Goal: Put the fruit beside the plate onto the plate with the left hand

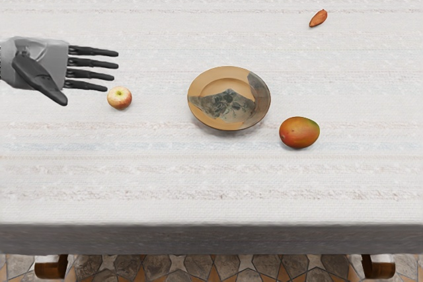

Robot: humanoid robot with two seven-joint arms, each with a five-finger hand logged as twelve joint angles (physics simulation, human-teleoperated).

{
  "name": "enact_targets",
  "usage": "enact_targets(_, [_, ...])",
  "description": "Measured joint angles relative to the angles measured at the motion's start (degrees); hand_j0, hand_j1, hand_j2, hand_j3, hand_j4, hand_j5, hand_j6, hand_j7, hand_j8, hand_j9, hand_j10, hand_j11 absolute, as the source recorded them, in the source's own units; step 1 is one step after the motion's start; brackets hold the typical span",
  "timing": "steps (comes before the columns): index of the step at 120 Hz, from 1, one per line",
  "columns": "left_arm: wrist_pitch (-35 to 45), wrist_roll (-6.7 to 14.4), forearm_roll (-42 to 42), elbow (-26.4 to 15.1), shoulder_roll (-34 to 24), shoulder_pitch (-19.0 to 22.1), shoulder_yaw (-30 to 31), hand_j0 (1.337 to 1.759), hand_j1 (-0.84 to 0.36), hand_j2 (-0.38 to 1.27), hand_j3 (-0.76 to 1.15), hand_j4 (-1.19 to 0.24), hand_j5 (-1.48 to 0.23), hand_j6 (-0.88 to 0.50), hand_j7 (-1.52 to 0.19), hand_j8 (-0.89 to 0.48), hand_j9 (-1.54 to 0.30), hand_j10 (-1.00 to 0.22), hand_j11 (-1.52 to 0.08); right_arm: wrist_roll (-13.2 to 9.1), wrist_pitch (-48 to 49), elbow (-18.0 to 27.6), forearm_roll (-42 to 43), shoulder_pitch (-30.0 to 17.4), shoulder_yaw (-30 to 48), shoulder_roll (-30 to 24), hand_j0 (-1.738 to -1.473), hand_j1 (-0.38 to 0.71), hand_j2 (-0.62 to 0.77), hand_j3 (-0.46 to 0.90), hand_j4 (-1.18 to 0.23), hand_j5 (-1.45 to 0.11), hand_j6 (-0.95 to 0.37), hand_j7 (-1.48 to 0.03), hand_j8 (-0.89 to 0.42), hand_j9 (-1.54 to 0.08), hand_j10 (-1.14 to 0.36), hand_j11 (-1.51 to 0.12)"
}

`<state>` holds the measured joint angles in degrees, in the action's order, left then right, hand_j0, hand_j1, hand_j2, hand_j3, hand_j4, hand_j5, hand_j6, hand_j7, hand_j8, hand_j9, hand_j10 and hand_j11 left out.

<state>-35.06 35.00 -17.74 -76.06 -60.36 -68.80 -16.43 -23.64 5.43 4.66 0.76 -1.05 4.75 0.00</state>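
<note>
Left hand [51,64]: mine, coming in from the left edge at the table's 9 o'clock side, hovering over the cloth.
Hand pose: palm side-on, four fingers [92,63] straight and stacked, pointing toward 3 o'clock; thumb [41,81] angled down toward 4 o'clock.
Hand state: fully opened out, holding nothing, touching no fruit.
Apple [119,98]: small, red and yellow, on the cloth at 4 o'clock from my palm, just beside my lowest fingertip but apart from it.
Apple to plate: at the plate's 9 o'clock, well apart from the rim.
Plate [198,90]: brown, with a dark mottled centre, at the middle of the table, nothing lying on it.
Mango [299,132]: red and orange, near the plate's rim at its 4 o'clock, not touching; the fruit nearest the plate and far from my hand, toward 4 o'clock.
Small orange piece [318,18]: at the plate's 1 o'clock, near the far edge; kind not clear.
Table [211,183]: covered in pale cloth.
Right arm: out of view.
</note>
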Motion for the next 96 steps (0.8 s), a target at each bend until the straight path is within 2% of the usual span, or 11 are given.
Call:
enact_targets(23, [0.0, 0.0, -0.56, -2.45, -1.6, -0.63, -0.07, 1.658, 0.32, 0.0, 0.0, -0.02, -0.03, -0.02, -0.03, -0.02, -0.03, -0.02, -0.03, 0.0, -0.05, 0.0, 0.09, 0.0, -0.08, 0.0, -1.658, -0.35, 0.0, 0.0, 0.0, 0.0, 0.0, 0.0, 0.0, 0.0, 0.0, 0.0])
enact_targets(36, [-0.01, 0.0, 2.19, -3.32, -1.25, -4.33, -0.15, 1.658, 0.32, 0.0, 0.0, -0.02, -0.03, -0.02, -0.03, -0.02, -0.03, -0.02, -0.03, 0.0, -0.06, 0.0, 0.11, 0.0, -0.08, 0.0, -1.658, -0.35, 0.0, 0.0, 0.0, 0.0, 0.0, 0.0, 0.0, 0.0, 0.0, 0.0])
enact_targets(46, [0.61, 0.0, 11.85, -7.55, -1.05, -7.24, -0.35, 1.658, 0.32, 0.0, 0.0, -0.02, -0.03, -0.02, -0.03, -0.02, -0.03, -0.02, -0.03, 0.0, -0.06, 0.0, 0.11, 0.0, -0.09, 0.0, -1.658, -0.35, 0.0, 0.0, 0.0, 0.0, 0.0, 0.0, 0.0, 0.0, 0.0, 0.0])
enact_targets(58, [8.6, 0.0, 27.63, -12.72, 0.27, -7.38, -0.4, 1.658, 0.31, 0.0, 0.0, -0.03, -0.04, -0.03, -0.04, -0.03, -0.04, -0.03, -0.04, 0.0, -0.06, 0.0, 0.11, 0.0, -0.09, 0.0, -1.658, -0.35, 0.0, 0.0, 0.0, 0.0, 0.0, 0.0, 0.0, 0.0, 0.0, 0.0])
enact_targets(66, [16.16, 0.0, 37.63, -15.97, 5.19, -7.18, -0.28, 1.658, 0.31, 0.01, 0.0, -0.03, -0.04, -0.03, -0.04, -0.03, -0.04, -0.03, -0.04, 0.0, -0.06, 0.0, 0.12, 0.0, -0.09, 0.0, -1.658, -0.35, 0.0, 0.0, 0.0, 0.0, 0.0, 0.0, 0.0, 0.0, 0.0, 0.0])
enact_targets(84, [30.75, 0.0, 54.11, -18.99, 8.41, -2.32, 0.0, 1.658, 0.3, 0.01, 0.0, -0.04, -0.05, -0.04, -0.05, -0.04, -0.05, -0.04, -0.05, 0.0, -0.06, 0.0, 0.12, -0.05, -0.06, 0.0, -1.658, -0.35, 0.0, 0.0, 0.0, 0.0, 0.0, 0.0, 0.0, 0.0, 0.0, 0.0])
enact_targets(91, [35.7, 0.0, 60.12, -19.39, 10.4, 2.8, -0.02, 1.658, 0.29, 0.01, 0.0, -0.05, -0.07, -0.05, -0.07, -0.05, -0.07, -0.05, -0.07, 0.0, -0.06, 0.0, 0.12, -0.07, -0.04, 0.0, -1.658, -0.35, 0.0, 0.0, 0.0, 0.0, 0.0, 0.0, 0.0, 0.0, 0.0, 0.0])
enact_targets(96, [38.75, 0.0, 63.73, -19.55, 10.64, 4.59, -0.04, 1.658, 0.28, 0.01, 0.0, -0.06, -0.08, -0.06, -0.08, -0.06, -0.08, -0.06, -0.08, 0.0, -0.06, 0.0, 0.12, -0.06, -0.05, 0.0, -1.658, -0.35, 0.0, 0.0, 0.0, 0.0, 0.0, 0.0, 0.0, 0.0, 0.0, 0.0])
